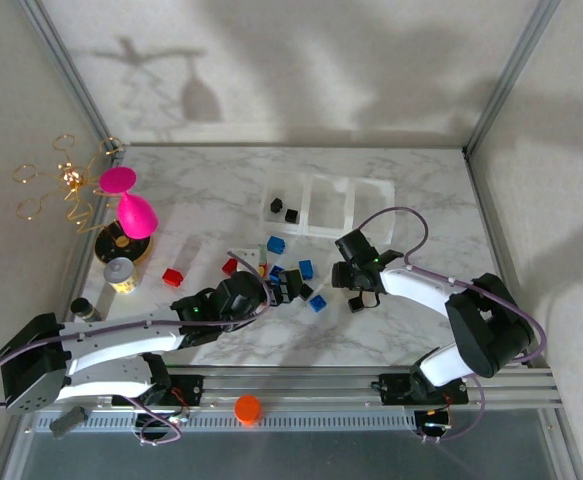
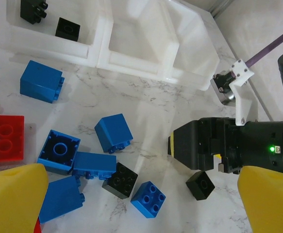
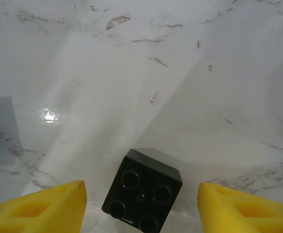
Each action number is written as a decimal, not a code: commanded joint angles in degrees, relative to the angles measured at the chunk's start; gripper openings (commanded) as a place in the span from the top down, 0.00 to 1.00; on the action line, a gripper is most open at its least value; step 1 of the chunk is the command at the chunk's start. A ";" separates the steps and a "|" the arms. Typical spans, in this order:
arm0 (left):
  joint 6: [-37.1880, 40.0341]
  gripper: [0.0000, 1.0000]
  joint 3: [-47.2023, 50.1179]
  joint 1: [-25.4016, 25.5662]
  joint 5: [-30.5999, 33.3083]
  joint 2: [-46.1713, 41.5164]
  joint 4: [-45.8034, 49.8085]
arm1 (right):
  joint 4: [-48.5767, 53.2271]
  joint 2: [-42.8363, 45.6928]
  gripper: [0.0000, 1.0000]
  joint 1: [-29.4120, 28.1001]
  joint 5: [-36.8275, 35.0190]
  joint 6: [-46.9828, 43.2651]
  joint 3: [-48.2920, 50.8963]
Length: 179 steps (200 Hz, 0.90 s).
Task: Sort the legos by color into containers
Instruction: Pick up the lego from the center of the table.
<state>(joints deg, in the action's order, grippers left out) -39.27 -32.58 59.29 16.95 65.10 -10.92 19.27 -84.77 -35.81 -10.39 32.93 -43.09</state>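
right claw straddled a lone black brick

the right claw (image 3: 141, 188) hung over a small black plastic four-stud brick (image 3: 146, 199) lying studs-up on the tabletop. its yellow fingers (image 3: 39, 208) were spread to either side and touched nothing, probably lined up for a pinch across the brick's flat sides. the left claw (image 2: 141, 194) was likewise spread and empty, poised above a huddle of blue plastic bricks (image 2: 113, 132) with a red one (image 2: 4, 138) beside them. three translucent white open trays (image 2: 100, 56) sat in a row beyond. the left-end tray held two black bricks (image 2: 67, 27), which likely marked it as the lone brick's destination. the tabletop (image 1: 211, 190) was glossy white marble-pattern, hemmed by pale walls and aluminium frame posts (image 1: 66, 70).
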 commanded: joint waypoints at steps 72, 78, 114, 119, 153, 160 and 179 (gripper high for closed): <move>-0.31 0.00 -0.86 0.54 3.21 1.15 -1.88 | -2.83 -3.72 0.59 -0.14 -0.90 0.23 -0.27; -0.44 0.00 -0.88 0.51 3.36 1.08 -1.70 | -2.62 -3.86 0.61 -0.26 -0.86 0.12 -0.55; -0.53 0.00 -0.68 0.56 4.16 0.37 -1.52 | -1.41 -2.80 0.67 -1.27 -2.34 -1.25 -2.09; -0.68 0.00 -0.60 0.57 4.50 0.11 -1.40 | -1.12 -2.64 0.67 -1.43 -2.55 -1.41 -2.52; -0.62 0.00 -0.78 0.56 5.99 -1.59 -0.83 | 0.52 -1.12 0.68 -2.98 -4.10 -3.24 -6.03; -0.79 0.00 -0.94 0.49 6.62 -1.82 -0.24 | 0.43 -0.93 0.68 -3.27 -4.08 -3.84 -6.89; -0.93 0.00 -1.82 0.22 7.71 -2.52 1.37 | 0.25 -1.57 0.68 -3.69 -3.77 -4.96 -10.21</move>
<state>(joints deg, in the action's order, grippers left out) -39.31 -32.60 59.33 21.45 64.18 -11.66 18.83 -87.46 -38.61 -12.53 30.28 -48.73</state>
